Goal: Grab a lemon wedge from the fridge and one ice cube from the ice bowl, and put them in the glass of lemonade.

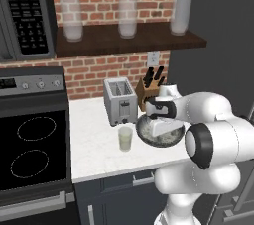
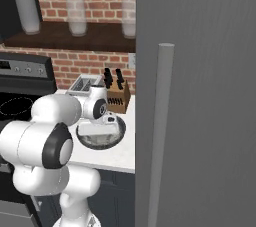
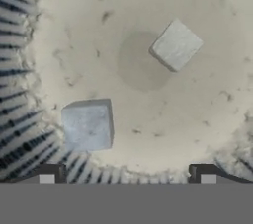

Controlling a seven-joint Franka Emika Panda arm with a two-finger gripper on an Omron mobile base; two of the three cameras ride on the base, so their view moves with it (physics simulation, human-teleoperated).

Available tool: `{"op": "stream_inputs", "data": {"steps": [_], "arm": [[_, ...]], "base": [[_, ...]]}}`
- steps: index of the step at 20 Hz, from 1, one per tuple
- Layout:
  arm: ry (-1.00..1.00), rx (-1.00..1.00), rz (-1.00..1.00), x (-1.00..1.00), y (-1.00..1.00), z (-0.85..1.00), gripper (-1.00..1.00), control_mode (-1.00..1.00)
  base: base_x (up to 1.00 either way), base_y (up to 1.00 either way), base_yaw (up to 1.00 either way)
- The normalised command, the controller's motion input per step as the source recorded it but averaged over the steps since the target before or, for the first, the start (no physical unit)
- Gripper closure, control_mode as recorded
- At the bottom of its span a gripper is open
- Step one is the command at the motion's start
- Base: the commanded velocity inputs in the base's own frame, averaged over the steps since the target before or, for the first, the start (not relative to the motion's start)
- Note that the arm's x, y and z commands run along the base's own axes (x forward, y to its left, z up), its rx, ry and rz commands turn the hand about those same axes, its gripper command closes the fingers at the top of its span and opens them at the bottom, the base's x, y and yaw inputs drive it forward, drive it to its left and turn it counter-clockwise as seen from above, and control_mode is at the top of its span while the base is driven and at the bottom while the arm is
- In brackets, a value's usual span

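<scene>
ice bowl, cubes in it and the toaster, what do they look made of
Ice bowl: likely glazed ceramic, going by its dark ribbed wall and speckled cream inside. Two cubes: pale grey, matte, slightly cloudy blocks, presumably ice. Toaster: brushed metal by its silvery grey sheen.

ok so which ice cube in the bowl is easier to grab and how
The nearer ice cube: it lies flat just ahead of the open gripper. Come straight down and close the jaws on two opposite flat sides. It sits close to the ice bowl's ribbed wall, so that side is tight; the other cube sits turned.
</scene>
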Motion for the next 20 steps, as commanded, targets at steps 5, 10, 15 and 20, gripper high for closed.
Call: {"op": "stream_inputs", "data": {"steps": [5,10,15,20], "arm": [[-0.11,0.0,0.0,0.0,0.35,0.0,-1.0,-1.0],[-0.03,0.0,0.0,-0.09,0.0,-0.12,-1.0,-1.0],[0.0,0.0,0.04,0.03,-0.02,-0.02,-1.0,-1.0],[0.0,0.0,0.01,0.42,0.0,0.0,-1.0,-1.0]], "base": [[0.0,0.0,0.0],[0.0,0.0,0.0],[0.0,0.0,0.0],[0.0,0.0,0.0]]}}
